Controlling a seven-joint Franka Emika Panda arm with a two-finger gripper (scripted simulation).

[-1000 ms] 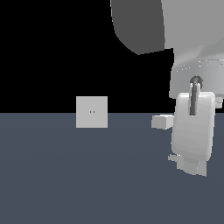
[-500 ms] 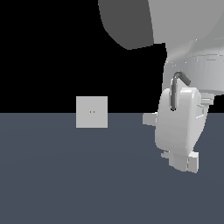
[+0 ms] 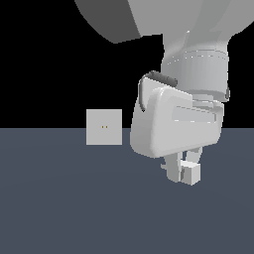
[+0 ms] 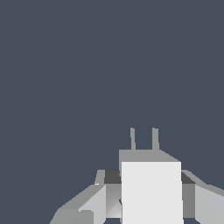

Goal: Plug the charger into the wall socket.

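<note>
On the exterior view's right, the large white arm fills the upper part and is cut off by the frame edge. Below it, the gripper [image 3: 182, 171] is partly hidden by its own housing. To the exterior view's left, well apart, stands the wall socket [image 3: 104, 127] with 2 tiny holes. The charger [image 4: 151, 192] sits between the fingers [image 4: 94, 203], which pinch it from both sides; its 2 prongs point away from the wrist camera.
</note>
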